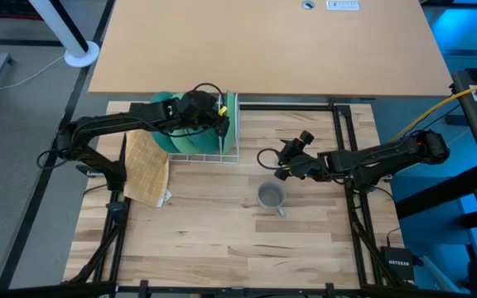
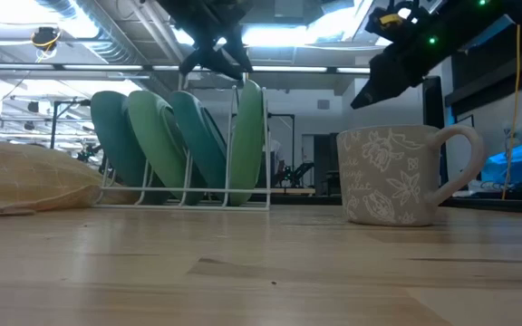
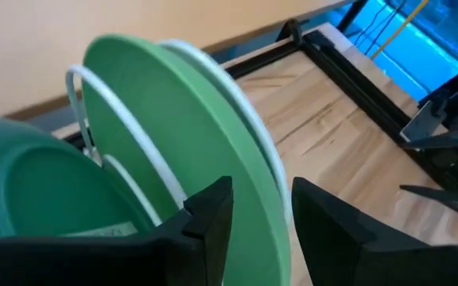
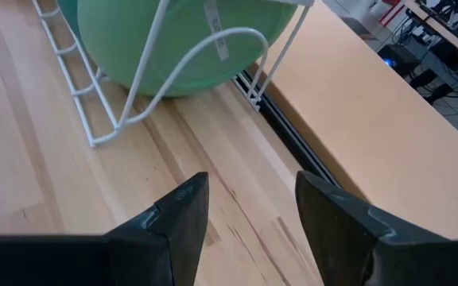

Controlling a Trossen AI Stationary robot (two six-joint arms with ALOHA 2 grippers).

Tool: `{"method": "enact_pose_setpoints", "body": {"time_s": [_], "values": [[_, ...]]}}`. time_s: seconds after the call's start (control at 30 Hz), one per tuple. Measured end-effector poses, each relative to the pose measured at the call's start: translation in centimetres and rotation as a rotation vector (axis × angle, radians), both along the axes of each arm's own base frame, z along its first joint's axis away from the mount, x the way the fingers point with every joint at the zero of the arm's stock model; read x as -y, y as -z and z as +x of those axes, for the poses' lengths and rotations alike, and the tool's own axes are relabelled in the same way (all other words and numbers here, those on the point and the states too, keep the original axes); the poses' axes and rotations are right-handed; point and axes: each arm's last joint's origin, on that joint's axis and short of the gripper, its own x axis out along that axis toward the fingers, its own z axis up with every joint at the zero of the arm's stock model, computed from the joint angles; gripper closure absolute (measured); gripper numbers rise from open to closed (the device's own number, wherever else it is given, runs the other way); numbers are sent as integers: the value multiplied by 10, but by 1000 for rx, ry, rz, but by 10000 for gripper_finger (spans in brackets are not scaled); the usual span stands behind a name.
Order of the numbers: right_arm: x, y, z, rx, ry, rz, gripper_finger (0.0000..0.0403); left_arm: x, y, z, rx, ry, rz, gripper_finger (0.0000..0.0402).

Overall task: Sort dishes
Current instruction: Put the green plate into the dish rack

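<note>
Pale wooden planks make up the table (image 1: pixel 222 240), with a tan board lying beyond its far edge. In the high view, the white wire rack (image 1: pixel 209 151) stands at the table's far side holding the plates (image 1: pixel 232 116) on edge, and the left gripper (image 1: pixel 219 124) sits over the rack's right end, at the lightest green plate. A tan-yellow cloth (image 1: pixel 146 168) lies just left of the rack, and the grey mug (image 1: pixel 272 196) stands upright on the bare wood, to the right of the rack and nearer the front. The right gripper (image 1: pixel 284 157) hovers between rack and mug, a little right of the rack, holding nothing. In the low view, four plates lean in the rack: two dark teal, one mid green, and the light green plate (image 2: pixel 248 140) nearly upright at the rack's right end, with the left gripper (image 2: pixel 214 54) just above its rim. The mug (image 2: pixel 395 174), patterned with flowers, stands right of the rack, handle pointing away from it. In the left wrist view, the two dark fingers (image 3: pixel 210 216) are spread a little, one on each side of the light green plate's (image 3: pixel 173 135) rim, but I cannot tell whether they press it. In the right wrist view, the fingers (image 4: pixel 183 213) are parted over bare wood, empty, with the rack's (image 4: pixel 145 75) corner ahead.
</note>
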Motion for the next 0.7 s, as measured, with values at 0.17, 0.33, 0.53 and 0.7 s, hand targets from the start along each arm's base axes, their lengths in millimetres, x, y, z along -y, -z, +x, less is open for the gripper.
{"method": "enact_pose_setpoints", "body": {"time_s": [0.17, 0.33, 0.53, 0.7], "values": [[0, -1, 1, 21, -10, 10, 207, -5, 10, 8, -7, -23, -26, 277], [-1, -1, 1, 18, -20, 18, 207, -10, 17, 15, -2, -31, -28, 277], [-1, -1, 1, 14, -20, 18, 207, -14, 14, 11, 10, -46, -26, 307], [-1, -1, 2, 28, -19, 25, 207, -15, 10, 9, 29, -53, -22, 372]]}}
